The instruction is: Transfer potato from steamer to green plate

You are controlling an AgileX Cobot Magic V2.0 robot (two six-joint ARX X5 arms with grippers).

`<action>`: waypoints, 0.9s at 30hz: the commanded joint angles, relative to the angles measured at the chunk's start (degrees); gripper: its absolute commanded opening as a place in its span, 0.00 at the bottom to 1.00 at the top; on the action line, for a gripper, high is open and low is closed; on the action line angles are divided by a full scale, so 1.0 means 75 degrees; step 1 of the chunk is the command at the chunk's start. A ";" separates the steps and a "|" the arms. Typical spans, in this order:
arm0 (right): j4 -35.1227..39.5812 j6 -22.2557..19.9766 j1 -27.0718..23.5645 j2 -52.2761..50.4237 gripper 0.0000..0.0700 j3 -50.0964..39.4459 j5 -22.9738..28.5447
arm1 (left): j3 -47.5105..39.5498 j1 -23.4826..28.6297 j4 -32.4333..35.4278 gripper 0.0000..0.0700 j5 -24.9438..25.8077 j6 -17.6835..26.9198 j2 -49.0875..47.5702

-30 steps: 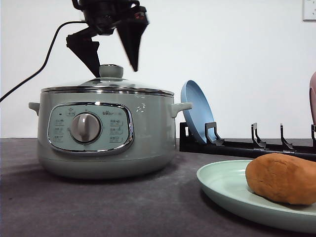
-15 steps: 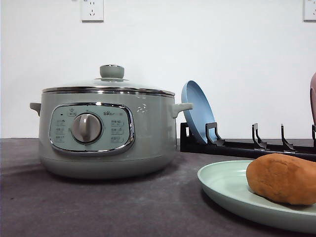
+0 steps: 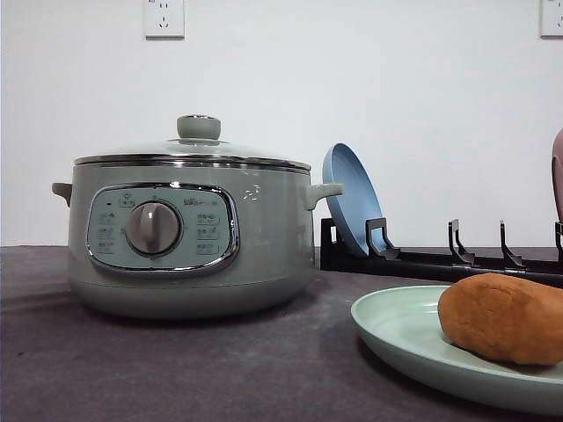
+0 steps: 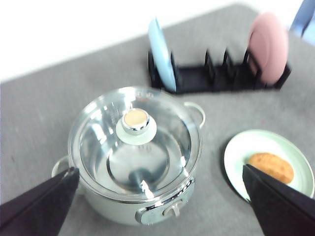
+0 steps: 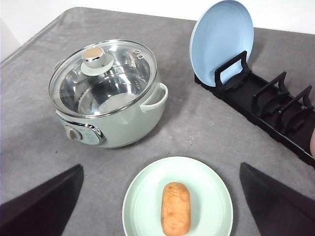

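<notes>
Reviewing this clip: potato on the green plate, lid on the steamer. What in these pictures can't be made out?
- Front view: potato and green plate cut off by the right edge.
- Steamer panel labels: too small in the front view.
- Left wrist view: blurred, so the pink plate in the rack lacks detail.
- Right wrist view: the rack's far end runs off the edge.
- Left gripper and right gripper: fingertips blurred.

Blue plate in black rack

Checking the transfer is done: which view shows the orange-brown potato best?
The right wrist view: the orange-brown potato lies whole, centred on the pale green plate. The front view crops it at the edge; the left wrist view shows it small and blurred.
</notes>
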 commanded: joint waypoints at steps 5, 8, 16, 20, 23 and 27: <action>0.0044 -0.0375 0.0052 0.0029 0.92 0.0128 -0.0014 | -0.1636 -0.0041 0.0706 1.00 -0.0006 -0.0488 -0.1458; 0.0044 -0.0394 0.0052 0.0029 0.92 0.0128 -0.0014 | -0.1989 -0.0041 0.0725 1.00 -0.0019 -0.0613 -0.1809; 0.0037 -0.0391 0.0052 0.0032 0.92 0.0128 -0.0014 | -0.2010 -0.0041 0.1018 1.00 -0.0032 -0.0632 -0.1897; 0.0043 -0.0391 0.0052 0.0032 0.92 0.0128 -0.0014 | -0.2010 -0.0041 0.1139 1.00 -0.0032 -0.0631 -0.1893; 0.0044 -0.0391 0.0052 0.0032 0.88 0.0128 -0.0016 | -0.2010 -0.0041 0.1128 0.80 -0.0032 -0.0629 -0.1893; 0.0043 -0.0398 0.0052 0.0032 0.02 0.0128 -0.0012 | -0.2010 -0.0041 0.0980 0.02 -0.0029 -0.0596 -0.1852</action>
